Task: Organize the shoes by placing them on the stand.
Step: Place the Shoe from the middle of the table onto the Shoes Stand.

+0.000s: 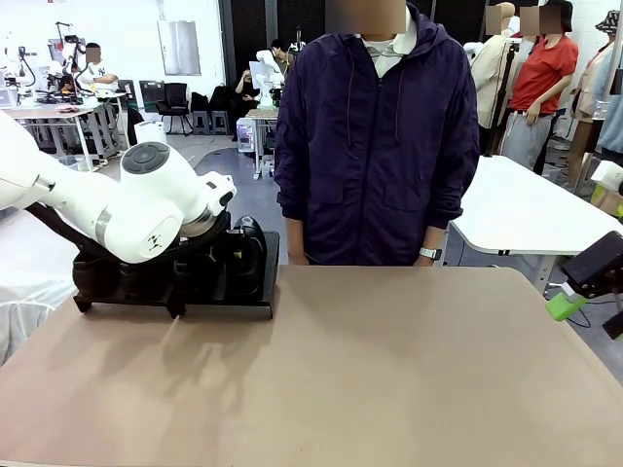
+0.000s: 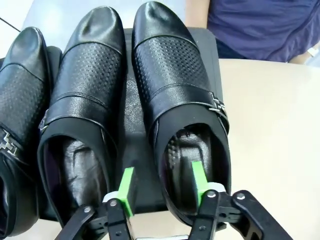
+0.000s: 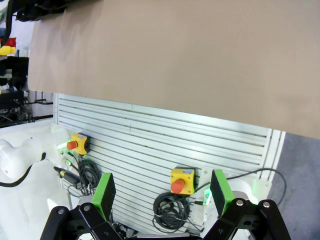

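The robot's white left arm reaches in low across the table's (image 1: 389, 370) left side, its wrist bent down over the black stand (image 1: 248, 292) at the far left edge, to the left of a person in a dark purple jacket (image 1: 375, 136) who stands at the far side with arms hanging. Three glossy black shoes show in the left wrist view, lined up side by side, toes pointing away, on the stand (image 2: 207, 42): a right-hand shoe (image 2: 175, 85), a middle shoe (image 2: 85, 100) and a third shoe (image 2: 17, 115) cut off at the picture's edge; whether more sit beyond it cannot be told. The left gripper (image 2: 162, 187) hangs at the heel of the right-hand shoe, its jaws partly apart, one green pad (image 2: 200, 177) inside the shoe's opening and the other in the gap between the two shoes, straddling the shoe's side wall without clamping it. The right gripper (image 3: 162, 192) hangs off the table's right side, jaws spread wide and holding nothing, facing two yellow emergency-stop boxes (image 3: 182, 180).
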`<control>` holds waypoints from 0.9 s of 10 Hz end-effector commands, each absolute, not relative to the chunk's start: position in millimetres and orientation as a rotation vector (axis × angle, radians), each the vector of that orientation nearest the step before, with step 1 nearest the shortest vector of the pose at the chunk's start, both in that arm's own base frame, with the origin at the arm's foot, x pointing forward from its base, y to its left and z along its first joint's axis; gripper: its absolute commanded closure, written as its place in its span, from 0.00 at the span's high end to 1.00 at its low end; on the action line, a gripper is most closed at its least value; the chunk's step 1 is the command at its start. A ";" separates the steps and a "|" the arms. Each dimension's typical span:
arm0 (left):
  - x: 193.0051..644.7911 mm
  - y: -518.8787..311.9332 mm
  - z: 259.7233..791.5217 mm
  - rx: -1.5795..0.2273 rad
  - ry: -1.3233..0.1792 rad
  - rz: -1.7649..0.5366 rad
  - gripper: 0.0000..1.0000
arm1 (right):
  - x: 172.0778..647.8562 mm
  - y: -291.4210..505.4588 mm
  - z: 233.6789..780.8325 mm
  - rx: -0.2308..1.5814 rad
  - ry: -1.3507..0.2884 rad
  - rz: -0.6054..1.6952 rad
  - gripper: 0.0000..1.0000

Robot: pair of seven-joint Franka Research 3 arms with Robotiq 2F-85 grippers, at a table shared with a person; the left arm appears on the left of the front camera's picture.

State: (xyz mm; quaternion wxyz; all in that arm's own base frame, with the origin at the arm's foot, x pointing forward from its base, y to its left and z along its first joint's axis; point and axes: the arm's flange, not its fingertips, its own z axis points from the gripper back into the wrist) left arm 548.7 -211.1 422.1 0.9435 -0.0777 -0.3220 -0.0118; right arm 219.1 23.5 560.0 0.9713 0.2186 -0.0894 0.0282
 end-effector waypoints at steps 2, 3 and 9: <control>544.8 -216.0 433.2 -0.146 -0.686 -0.025 1.00 | 218.8 22.8 561.5 0.460 -0.184 0.081 1.00; 539.8 -217.8 439.2 -0.151 -0.694 -0.043 1.00 | 218.8 22.8 561.5 0.460 -0.184 0.081 1.00; 424.2 -214.1 563.8 -0.130 -0.511 -0.303 1.00 | 218.8 22.8 561.5 0.460 -0.184 0.081 1.00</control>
